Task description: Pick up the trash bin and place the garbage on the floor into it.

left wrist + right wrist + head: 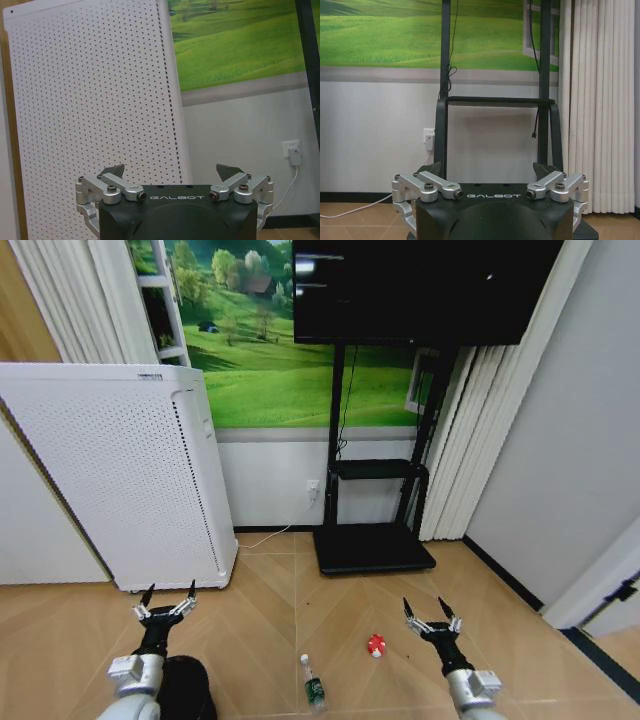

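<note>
L gripper [168, 596] & R gripper [430, 614] forward, low, jaws spread wide.

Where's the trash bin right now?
In the head view, the trash bin sits on the floor at bottom left, beside the left gripper arm's wrist.

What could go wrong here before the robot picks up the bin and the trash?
The bin sits low, right beside the left arm, partly hidden by it; the open left gripper may bump or tip it while reaching. The bottle lies on its side on the floor, so a nudge could roll it. The red piece is tiny and rounded; the open right gripper might miss it.
</note>
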`<state>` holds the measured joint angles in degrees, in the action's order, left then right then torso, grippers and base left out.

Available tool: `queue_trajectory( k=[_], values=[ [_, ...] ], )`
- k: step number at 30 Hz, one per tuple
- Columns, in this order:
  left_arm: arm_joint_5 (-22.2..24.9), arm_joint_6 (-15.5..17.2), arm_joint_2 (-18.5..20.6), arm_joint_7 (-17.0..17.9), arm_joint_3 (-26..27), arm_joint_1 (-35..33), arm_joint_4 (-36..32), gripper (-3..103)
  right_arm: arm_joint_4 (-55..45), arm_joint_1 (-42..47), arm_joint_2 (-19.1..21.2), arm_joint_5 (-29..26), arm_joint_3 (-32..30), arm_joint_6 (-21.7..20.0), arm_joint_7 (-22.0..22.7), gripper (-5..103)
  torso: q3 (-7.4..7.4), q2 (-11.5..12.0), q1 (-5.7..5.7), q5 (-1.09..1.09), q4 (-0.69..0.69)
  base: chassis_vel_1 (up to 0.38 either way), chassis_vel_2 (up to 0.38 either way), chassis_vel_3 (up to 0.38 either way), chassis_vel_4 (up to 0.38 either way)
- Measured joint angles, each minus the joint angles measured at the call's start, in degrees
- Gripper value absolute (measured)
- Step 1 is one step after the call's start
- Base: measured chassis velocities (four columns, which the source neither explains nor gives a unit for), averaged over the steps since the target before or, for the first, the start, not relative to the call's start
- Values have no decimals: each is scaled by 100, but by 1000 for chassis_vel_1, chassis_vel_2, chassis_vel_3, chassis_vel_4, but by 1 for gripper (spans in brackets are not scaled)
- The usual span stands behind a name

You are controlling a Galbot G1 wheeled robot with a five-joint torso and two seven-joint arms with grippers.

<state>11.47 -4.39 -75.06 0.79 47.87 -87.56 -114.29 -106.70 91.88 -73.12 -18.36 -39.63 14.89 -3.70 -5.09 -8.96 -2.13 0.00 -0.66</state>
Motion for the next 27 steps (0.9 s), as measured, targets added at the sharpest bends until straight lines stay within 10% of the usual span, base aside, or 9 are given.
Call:
queue_trajectory(
  k=[15,20,27],
  values=[
    [-768,1039,1548,76,-448,424,312,100,-8,9,64,-55,-44,10,4,100,-20,-28,-9,0,-1,0,0,0,0],
    [474,2006,2009,247,-970,188,-56,100,4,2,77,-67,-45,18,3,100,-27,-36,-11,0,-1,0,0,0,0],
    [741,2266,2254,366,-1241,-96,-126,100,13,-27,88,-92,-46,14,3,100,-31,-42,-12,1,0,0,0,0,0]
  ],
)
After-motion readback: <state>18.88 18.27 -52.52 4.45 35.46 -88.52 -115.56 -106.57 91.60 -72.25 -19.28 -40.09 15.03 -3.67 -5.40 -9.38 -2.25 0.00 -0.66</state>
